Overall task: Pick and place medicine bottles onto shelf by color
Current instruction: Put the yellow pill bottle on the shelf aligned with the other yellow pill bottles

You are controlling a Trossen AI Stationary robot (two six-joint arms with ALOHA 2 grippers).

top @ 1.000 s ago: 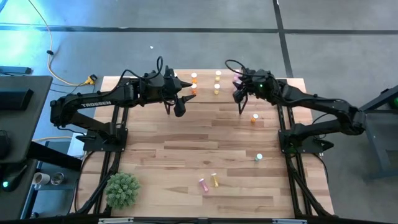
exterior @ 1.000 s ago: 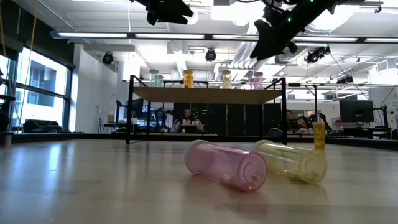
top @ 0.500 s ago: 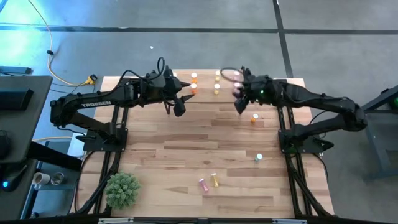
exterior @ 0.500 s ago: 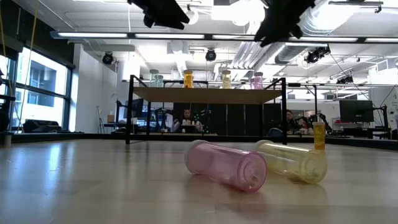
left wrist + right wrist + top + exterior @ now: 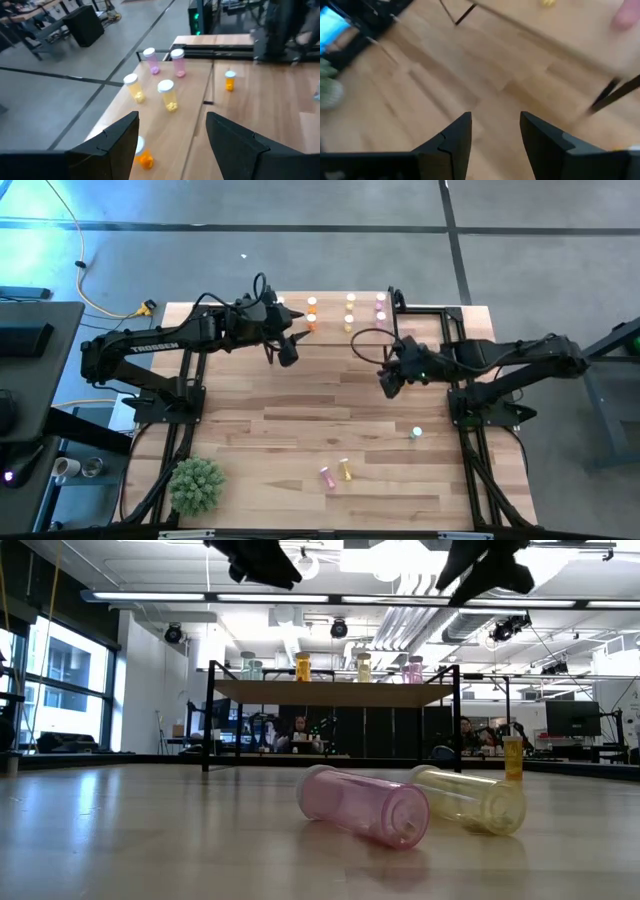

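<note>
Seen from above, the shelf sits at the table's far edge with small bottles standing on it, orange, yellow and pink, while the left gripper hangs just in front of the shelf's left end and the right gripper hovers over bare wood nearer the middle; a green bottle stands by the right arm's base, and a pink bottle and a yellow bottle lie side by side near the front edge, not far from a small green plant. At table height, the two fallen bottles fill the foreground, pink just beside yellow, with another orange bottle upright farther back on the right and the shelf beyond, its bottles in a row. The left wrist camera looks past spread, empty fingers at yellow and pink bottles standing on the shelf top. The right wrist camera shows its fingers parted with nothing between them, above plain tabletop. The bottles look light, rigid and smooth, likely to roll when lying down; a grip across the body below the white cap seems safest.
</note>
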